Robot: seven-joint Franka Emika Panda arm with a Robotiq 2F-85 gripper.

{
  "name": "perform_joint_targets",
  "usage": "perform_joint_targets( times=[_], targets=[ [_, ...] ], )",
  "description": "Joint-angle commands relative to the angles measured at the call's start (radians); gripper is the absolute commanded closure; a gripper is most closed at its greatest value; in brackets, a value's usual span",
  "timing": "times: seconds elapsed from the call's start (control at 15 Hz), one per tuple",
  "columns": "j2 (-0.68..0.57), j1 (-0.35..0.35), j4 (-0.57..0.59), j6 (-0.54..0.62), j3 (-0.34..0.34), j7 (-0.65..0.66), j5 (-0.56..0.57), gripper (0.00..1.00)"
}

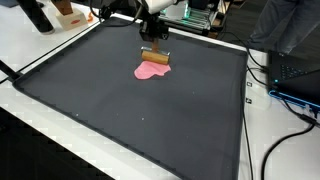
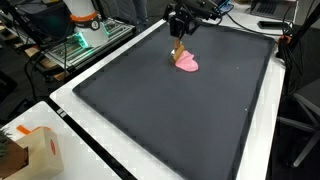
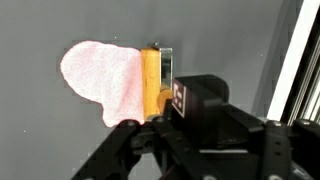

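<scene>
My gripper (image 1: pixel 155 44) hangs over the far part of a black mat (image 1: pixel 120 110) and is shut on the upright handle of a wooden roller. The roller's lower end meets pink dough (image 1: pixel 152 71) lying flat on the mat. In the other exterior view the gripper (image 2: pixel 178 40) holds the roller (image 2: pixel 177 51) just above the pink dough (image 2: pixel 187 64). In the wrist view the wooden roller lies along the right edge of the pink dough (image 3: pixel 100 78), with the gripper (image 3: pixel 150 118) at its near end. The fingertips are mostly hidden by the gripper body.
The mat (image 2: pixel 170 120) covers a white table (image 1: pixel 40 45). Cables and a dark device (image 1: pixel 295 75) lie by one mat edge. A cardboard box (image 2: pixel 30 150) sits at a table corner. A robot base (image 2: pixel 82 15) and a green-lit rack (image 2: pixel 75 45) stand behind.
</scene>
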State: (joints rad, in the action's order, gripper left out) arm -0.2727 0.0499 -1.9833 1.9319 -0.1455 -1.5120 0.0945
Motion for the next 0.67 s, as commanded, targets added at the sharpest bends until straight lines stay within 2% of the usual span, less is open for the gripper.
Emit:
perform_joint_targets(
  times=[0.0,0.6],
  targets=[
    [-0.009,-0.014,-0.017,0.069,0.009,-0.015,-0.013,0.75],
    [-0.022,-0.032,-0.033,0.183,0.016,-0.004,-0.026,0.75]
  ],
)
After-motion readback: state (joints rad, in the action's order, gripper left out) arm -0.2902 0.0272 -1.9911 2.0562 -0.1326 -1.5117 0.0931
